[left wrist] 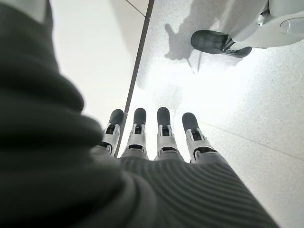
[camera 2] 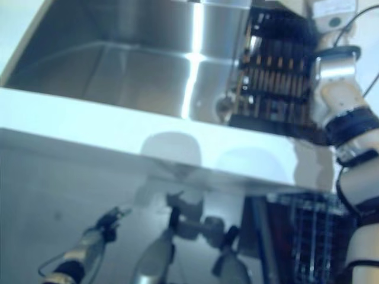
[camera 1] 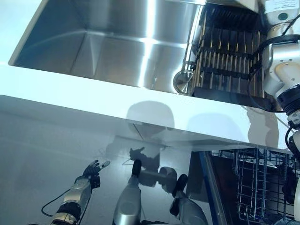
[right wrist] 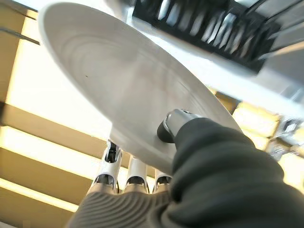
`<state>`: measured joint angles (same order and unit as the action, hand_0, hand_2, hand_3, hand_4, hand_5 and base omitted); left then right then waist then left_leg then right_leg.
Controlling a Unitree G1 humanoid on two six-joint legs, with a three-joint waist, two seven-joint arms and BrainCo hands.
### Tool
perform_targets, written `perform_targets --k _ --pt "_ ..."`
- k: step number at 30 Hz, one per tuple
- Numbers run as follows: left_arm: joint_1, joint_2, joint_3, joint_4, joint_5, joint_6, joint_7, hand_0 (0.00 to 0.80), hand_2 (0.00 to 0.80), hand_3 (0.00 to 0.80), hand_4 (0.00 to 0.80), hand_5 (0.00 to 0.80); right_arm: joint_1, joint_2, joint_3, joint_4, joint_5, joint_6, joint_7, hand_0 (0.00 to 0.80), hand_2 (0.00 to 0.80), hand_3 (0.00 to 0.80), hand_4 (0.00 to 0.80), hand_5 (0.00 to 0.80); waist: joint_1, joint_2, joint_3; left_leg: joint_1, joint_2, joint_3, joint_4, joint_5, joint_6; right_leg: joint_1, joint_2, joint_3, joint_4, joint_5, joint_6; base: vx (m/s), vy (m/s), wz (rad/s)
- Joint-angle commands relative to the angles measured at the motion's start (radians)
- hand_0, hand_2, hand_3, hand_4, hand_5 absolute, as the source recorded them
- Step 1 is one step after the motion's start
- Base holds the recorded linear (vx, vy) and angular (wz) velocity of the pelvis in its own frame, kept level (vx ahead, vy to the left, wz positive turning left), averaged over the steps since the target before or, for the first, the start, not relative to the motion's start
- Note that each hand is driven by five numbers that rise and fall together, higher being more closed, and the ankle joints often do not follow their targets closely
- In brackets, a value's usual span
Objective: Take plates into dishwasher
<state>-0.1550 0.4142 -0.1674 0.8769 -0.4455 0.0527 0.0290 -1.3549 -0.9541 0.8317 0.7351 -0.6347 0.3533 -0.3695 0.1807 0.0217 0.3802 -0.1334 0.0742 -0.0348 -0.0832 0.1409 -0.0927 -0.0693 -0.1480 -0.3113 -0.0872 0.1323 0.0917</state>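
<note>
1. White plate sits pinched in the right hand: the thumb presses on its near face, the fingers curl behind its rim.
2. Beyond those fingers, past the plate's far edge, a black dish rack shows.
3. In the head views the same dish rack stands in the steel sink, and a wire dishwasher basket lies low on the right.
4. Left hand hangs with straight, relaxed fingers over the floor, holding nothing.
</note>
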Motion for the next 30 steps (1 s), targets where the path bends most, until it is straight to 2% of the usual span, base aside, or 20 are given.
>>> perform_targets --k 1,6,11,12,13,16,19,24,26,28,30 --pt "0.030 0.044 -0.055 0.021 0.042 -0.029 -0.014 0.000 0.000 0.000 0.000 0.000 -0.104 -0.065 0.044 0.057 0.036 -0.022 -0.066 0.800 0.800 0.800 0.800 0.800 0.010 -0.044 -0.123 0.054 -0.049 0.032 -0.004 -0.101 0.044 0.017 -0.033 0.018 0.016 -0.040 0.060 0.044 -0.013 0.00" --pt "0.047 0.043 -0.048 0.020 0.059 -0.027 -0.014 0.000 0.000 0.000 0.000 0.000 -0.089 -0.079 0.007 0.025 0.111 -0.052 -0.054 0.800 0.800 0.800 0.800 0.800 0.003 -0.057 -0.151 0.079 -0.045 0.041 -0.004 -0.108 0.041 0.046 -0.029 0.024 0.008 -0.046 0.060 0.034 -0.009 -0.01" --pt "0.070 0.044 -0.030 0.023 0.091 -0.021 -0.024 0.000 0.000 0.000 0.000 0.000 -0.051 -0.105 -0.081 -0.003 0.322 -0.072 0.012 0.800 0.800 0.800 0.800 0.800 -0.012 -0.072 -0.191 0.121 -0.036 0.060 -0.004 -0.121 0.037 0.087 -0.025 0.034 0.000 -0.053 0.060 0.050 -0.009 -0.01" --pt "0.070 0.044 -0.031 0.023 0.091 -0.021 -0.024 0.000 0.000 0.000 0.000 0.000 -0.049 -0.105 -0.082 -0.003 0.322 -0.071 0.012 0.800 0.800 0.800 0.800 0.800 -0.011 -0.073 -0.191 0.121 -0.036 0.060 -0.004 -0.122 0.037 0.088 -0.025 0.034 0.000 -0.053 0.060 0.073 -0.009 -0.03" --pt "0.076 0.044 -0.025 0.027 0.103 -0.018 -0.029 0.000 0.000 0.000 0.000 0.000 -0.043 -0.107 -0.121 -0.002 0.431 -0.076 0.056 0.800 0.800 0.800 0.800 0.800 -0.019 -0.078 -0.208 0.139 -0.031 0.071 -0.004 -0.127 0.034 0.101 -0.025 0.040 0.000 -0.056 0.060 0.084 -0.007 -0.08" --pt "0.087 0.046 -0.016 0.029 0.125 -0.010 -0.042 0.000 0.000 0.000 0.000 0.000 -0.031 -0.111 -0.185 0.004 0.592 -0.062 0.133 0.800 0.800 0.800 0.800 0.800 -0.033 -0.083 -0.236 0.168 -0.024 0.089 -0.004 -0.137 0.029 0.122 -0.022 0.052 0.000 -0.062 0.060 0.086 -0.005 -0.21" --pt "0.094 0.049 -0.009 0.029 0.141 -0.003 -0.051 0.000 0.000 0.000 0.000 0.000 -0.024 -0.118 -0.214 0.010 0.660 -0.047 0.184 0.800 0.800 0.800 0.800 0.800 -0.044 -0.088 -0.257 0.185 -0.019 0.104 -0.004 -0.143 0.026 0.132 -0.019 0.064 0.000 -0.066 0.060 0.084 -0.002 -0.19" --pt "0.099 0.063 -0.003 0.006 0.178 0.025 -0.075 0.000 0.000 0.000 0.000 0.000 -0.004 -0.157 -0.246 0.010 0.755 0.016 0.340 0.800 0.800 0.800 0.800 0.800 -0.086 -0.100 -0.294 0.226 -0.005 0.144 -0.004 -0.157 0.021 0.146 -0.010 0.099 0.000 -0.069 0.059 0.059 -0.031 -0.22" --pt "0.104 0.058 -0.003 0.007 0.230 -0.007 -0.065 0.000 0.000 0.000 0.000 0.000 0.024 -0.175 -0.268 0.003 0.757 0.030 0.390 0.800 0.800 0.800 0.800 0.800 -0.102 -0.104 -0.301 0.237 0.002 0.161 -0.004 -0.161 0.020 0.146 -0.006 0.113 0.000 -0.069 0.060 0.016 -0.075 -0.27" --pt "0.134 0.021 -0.032 0.023 0.254 -0.072 -0.020 0.000 0.000 0.000 0.000 0.000 0.098 -0.201 -0.307 -0.034 0.759 0.037 0.402 0.800 0.800 0.800 0.800 0.800 -0.119 -0.115 -0.301 0.245 0.009 0.174 -0.004 -0.166 0.018 0.141 0.001 0.131 0.000 -0.067 0.063 -0.007 -0.109 -0.29" --pt "0.143 0.016 -0.042 0.003 0.270 -0.071 -0.014 0.000 0.000 0.000 0.000 0.000 0.128 -0.214 -0.328 -0.050 0.756 0.054 0.406 0.800 0.800 0.800 0.800 0.800 -0.129 -0.118 -0.299 0.255 0.012 0.183 -0.004 -0.168 0.018 0.142 0.005 0.143 0.000 -0.065 0.063 0.011 -0.056 -0.28"
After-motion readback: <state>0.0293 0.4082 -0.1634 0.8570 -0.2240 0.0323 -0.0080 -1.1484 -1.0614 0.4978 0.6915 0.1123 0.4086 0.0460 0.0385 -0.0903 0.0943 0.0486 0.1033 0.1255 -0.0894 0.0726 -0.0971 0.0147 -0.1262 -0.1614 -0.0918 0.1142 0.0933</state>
